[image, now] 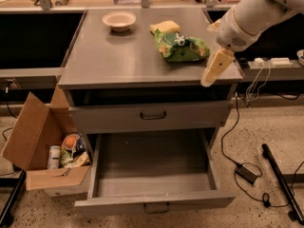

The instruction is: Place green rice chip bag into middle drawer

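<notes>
The green rice chip bag point(181, 45) lies crumpled on top of the grey cabinet, at the back right, touching a yellow sponge point(165, 27) behind it. The middle drawer point(153, 171) is pulled open and empty, the lowest drawer in view, below a closed drawer front point(152, 115). My gripper point(214, 69) hangs from the white arm over the cabinet's right front edge, pointing down and left, to the right of and a little nearer than the bag, apart from it.
A pale bowl point(118, 20) sits at the back left of the cabinet top point(114, 61). An open cardboard box point(42, 146) with cans and packets stands on the floor at the left. Cables and a power brick point(247, 173) lie on the floor at the right.
</notes>
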